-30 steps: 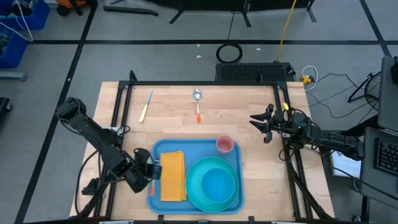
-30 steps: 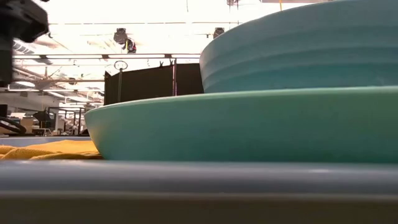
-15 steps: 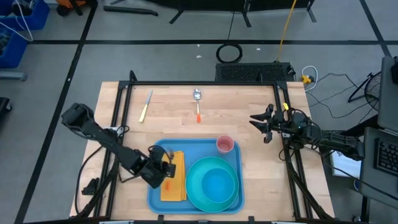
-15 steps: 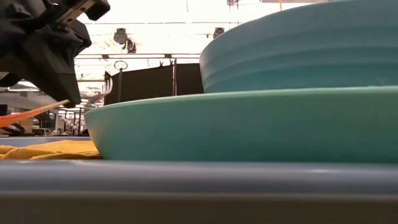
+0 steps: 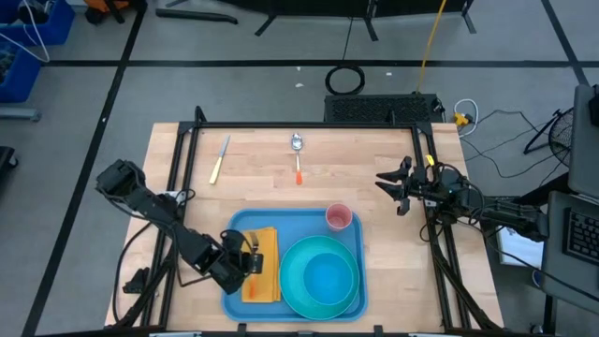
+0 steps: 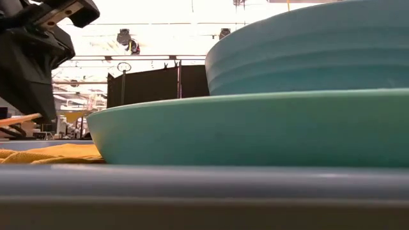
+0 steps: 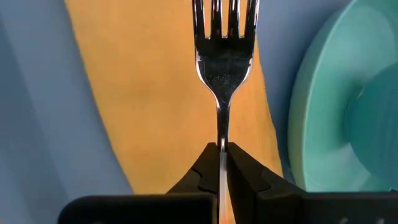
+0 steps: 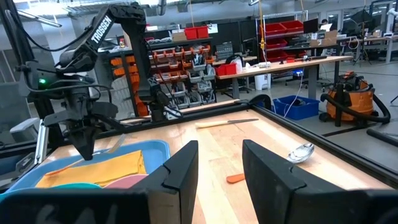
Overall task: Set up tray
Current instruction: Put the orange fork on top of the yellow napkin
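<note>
Left hand pinched on fork above yellow napkin on tray, near worktop edge. Lower flat, lengthwise on napkin, clear of plate, then release. Right hand spread, waiting.

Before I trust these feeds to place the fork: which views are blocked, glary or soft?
Low view: plate and tray rim fill the frame, bright backlight beyond. Left wrist view: fork sharp over the napkin, plate edge soft. High view: even light, left claw clear.
</note>
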Robot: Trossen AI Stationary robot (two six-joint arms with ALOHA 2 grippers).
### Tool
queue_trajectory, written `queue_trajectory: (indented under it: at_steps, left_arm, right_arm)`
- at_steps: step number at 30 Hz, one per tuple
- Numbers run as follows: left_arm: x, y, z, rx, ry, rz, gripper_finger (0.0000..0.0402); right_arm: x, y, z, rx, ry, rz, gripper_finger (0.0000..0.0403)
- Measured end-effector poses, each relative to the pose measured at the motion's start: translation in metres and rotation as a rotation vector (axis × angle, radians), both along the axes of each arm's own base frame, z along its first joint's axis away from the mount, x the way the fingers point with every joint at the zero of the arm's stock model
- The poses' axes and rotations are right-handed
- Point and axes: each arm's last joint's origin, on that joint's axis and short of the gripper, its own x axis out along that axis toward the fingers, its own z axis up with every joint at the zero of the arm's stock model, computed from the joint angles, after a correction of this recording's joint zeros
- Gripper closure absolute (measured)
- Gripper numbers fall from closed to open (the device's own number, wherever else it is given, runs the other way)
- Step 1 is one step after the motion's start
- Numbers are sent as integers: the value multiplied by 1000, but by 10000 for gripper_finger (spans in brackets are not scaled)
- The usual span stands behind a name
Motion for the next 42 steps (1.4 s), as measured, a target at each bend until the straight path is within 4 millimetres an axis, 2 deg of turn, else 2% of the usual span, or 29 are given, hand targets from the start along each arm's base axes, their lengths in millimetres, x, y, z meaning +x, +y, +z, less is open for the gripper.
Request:
queue_trajectory:
  at_steps: [14, 32, 35, 42]
  left_arm:
    - [-1, -6, -24, -27, 132, 7, 390]
    - [-6, -6, -23, 15, 134, 30, 380]
    - [-7, -5, -24, 11, 151, 26, 366]
    - [-8, -4, -24, 9, 178, 21, 305]
  right_arm:
    - [0, 0, 0, 0, -1, 0, 289]
    - [0, 0, 0, 0, -1, 0, 289]
    - [0, 0, 0, 0, -1, 0, 289]
    - [0, 0, 0, 0, -1, 0, 289]
